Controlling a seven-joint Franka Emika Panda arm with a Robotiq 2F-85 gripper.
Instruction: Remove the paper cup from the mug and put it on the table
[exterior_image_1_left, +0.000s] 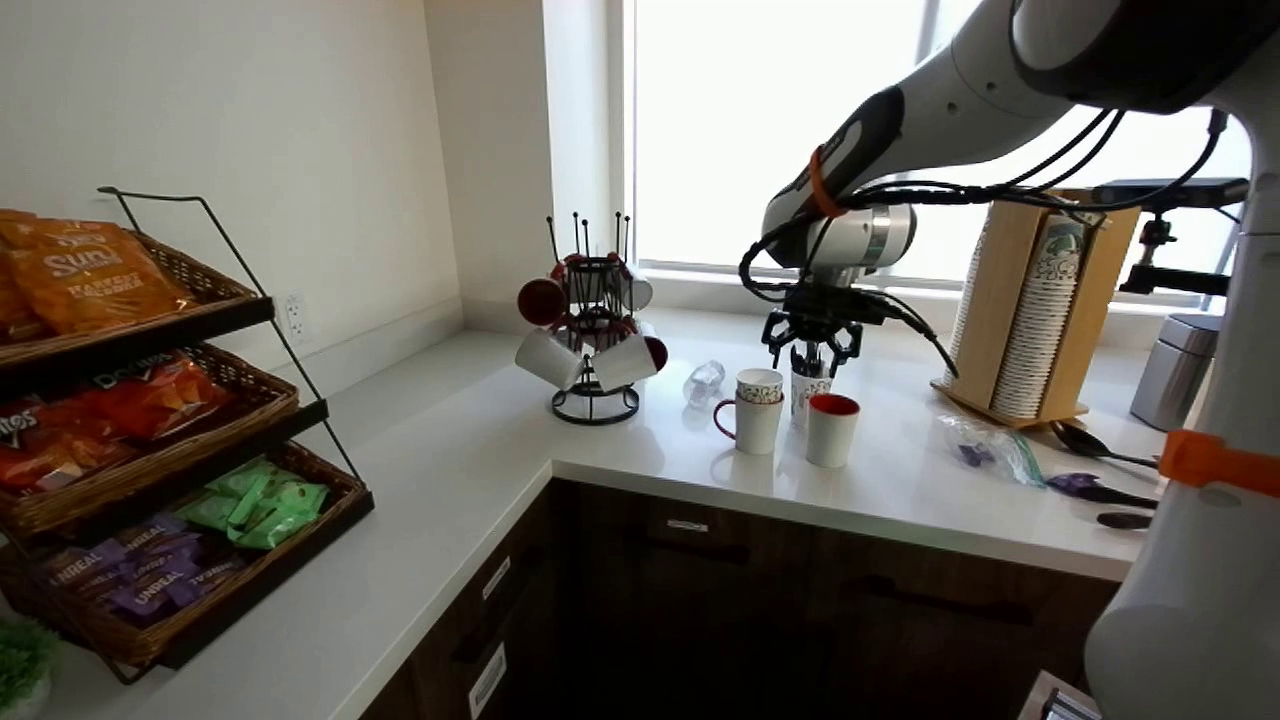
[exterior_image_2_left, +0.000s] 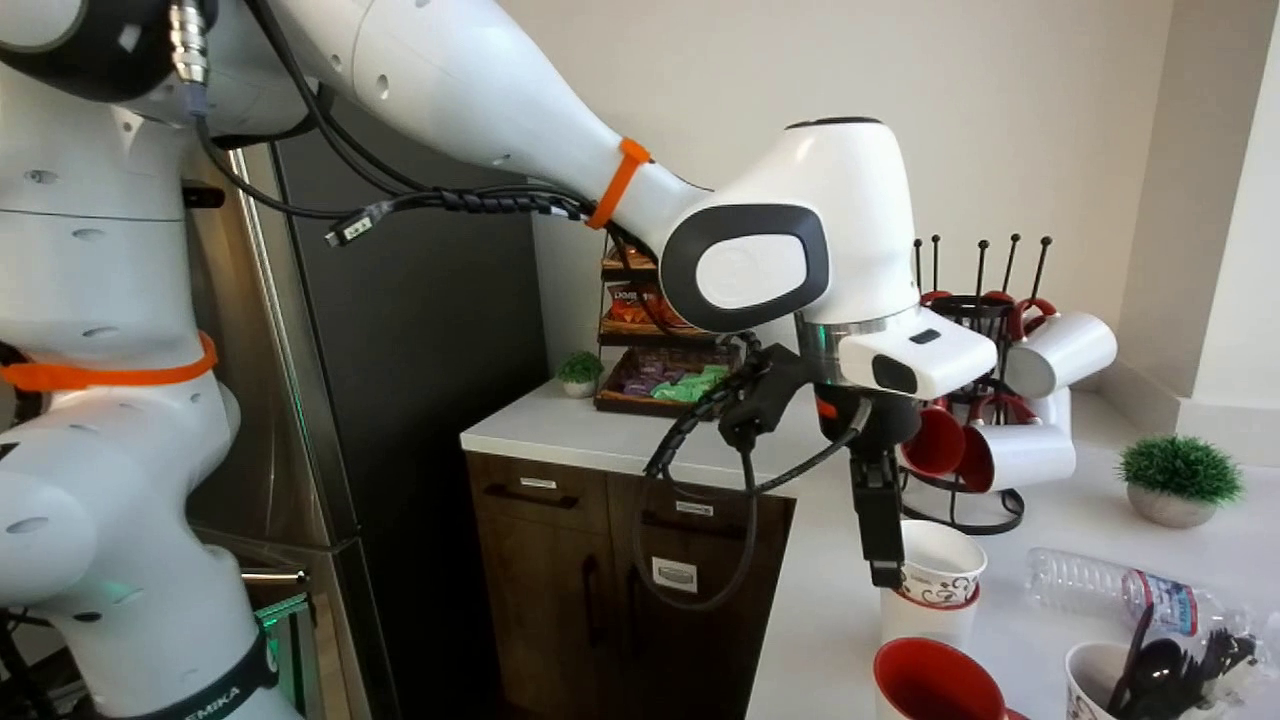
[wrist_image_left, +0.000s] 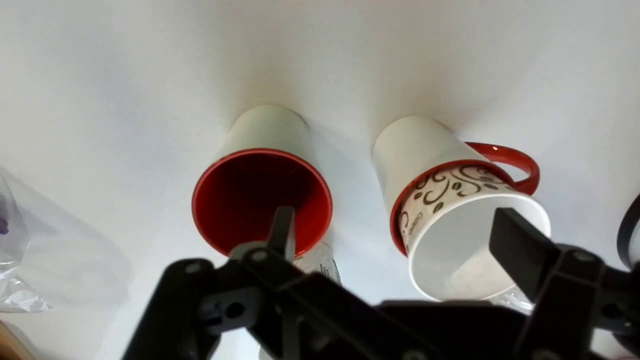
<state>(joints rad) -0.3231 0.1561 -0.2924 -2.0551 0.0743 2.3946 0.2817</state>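
The jaws of the black two-finger gripper (wrist_image_left: 397, 222) stand wide apart, holding nothing. Beneath them is the smooth, pale grey-white countertop (exterior_image_1_left: 440, 440). On it, at right of centre in the wrist view, stands the red-handled white ceramic mug (wrist_image_left: 415, 150). Inside this mug sits the brown-swirled white paper cup (wrist_image_left: 457, 240), its long axis upright, its top above the red rim. In the same frame, this cup lies right of the jaws' middle, and one finger (wrist_image_left: 517, 240) covers part of its opening; I judge that a sideways shift is needed before the descent.
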